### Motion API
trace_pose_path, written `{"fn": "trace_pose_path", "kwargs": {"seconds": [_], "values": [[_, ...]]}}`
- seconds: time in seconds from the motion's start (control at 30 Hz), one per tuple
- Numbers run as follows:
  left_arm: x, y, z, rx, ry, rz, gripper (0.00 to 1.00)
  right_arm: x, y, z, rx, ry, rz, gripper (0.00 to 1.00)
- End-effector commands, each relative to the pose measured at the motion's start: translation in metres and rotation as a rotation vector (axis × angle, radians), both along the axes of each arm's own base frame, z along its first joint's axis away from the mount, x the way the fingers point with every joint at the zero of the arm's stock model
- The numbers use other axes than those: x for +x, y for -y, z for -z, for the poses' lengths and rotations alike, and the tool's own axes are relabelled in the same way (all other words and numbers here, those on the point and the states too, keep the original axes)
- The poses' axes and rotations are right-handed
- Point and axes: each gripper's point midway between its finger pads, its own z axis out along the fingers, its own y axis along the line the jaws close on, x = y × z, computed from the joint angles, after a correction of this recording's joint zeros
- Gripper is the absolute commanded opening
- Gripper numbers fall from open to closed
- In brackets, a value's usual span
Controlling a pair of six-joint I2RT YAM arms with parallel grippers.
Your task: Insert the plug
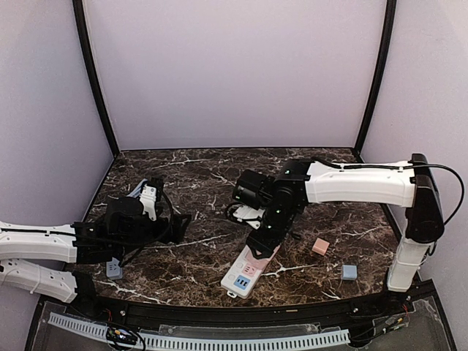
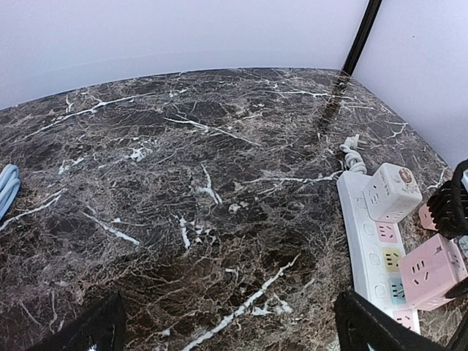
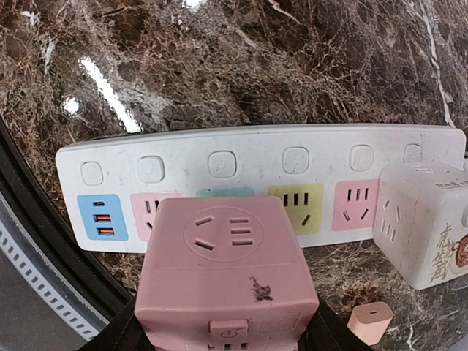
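Observation:
My right gripper (image 3: 227,338) is shut on a pink cube plug (image 3: 227,270), its black fingers (image 3: 333,338) pressing the cube's two sides. The cube hangs over the white power strip (image 3: 256,157), covering the teal socket between a pink and a yellow one; its pins are not in. In the top view the right gripper (image 1: 265,238) stands over the strip (image 1: 246,272) with the cube (image 1: 259,254) under it. The left wrist view shows the cube (image 2: 431,270) held above the strip (image 2: 365,241). My left gripper (image 2: 230,329) is open over bare marble at the table's left (image 1: 172,227).
A white cube adapter (image 3: 428,219) sits plugged on the strip's far end (image 2: 391,191). A small pink block (image 1: 320,246) and a blue-grey block (image 1: 349,272) lie right of the strip. Another grey-blue block (image 1: 114,269) lies front left. A light blue cable (image 1: 139,189) lies back left.

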Motion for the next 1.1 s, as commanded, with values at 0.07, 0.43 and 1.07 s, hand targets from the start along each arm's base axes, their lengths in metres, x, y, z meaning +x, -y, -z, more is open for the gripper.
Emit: {"fn": "trace_pose_path", "kwargs": {"seconds": [0.07, 0.43, 1.07], "values": [[0.0, -0.005, 0.003, -0.004, 0.0, -0.013, 1.0, 0.008, -0.001, -0.004, -0.004, 0.024, 0.024, 0.0], [0.0, -0.004, 0.003, -0.003, -0.001, -0.01, 1.0, 0.007, -0.004, -0.001, -0.006, 0.012, 0.019, 0.0], [0.0, -0.005, 0.003, -0.003, 0.001, -0.012, 1.0, 0.008, 0.006, 0.001, -0.057, 0.018, 0.035, 0.0]]}}
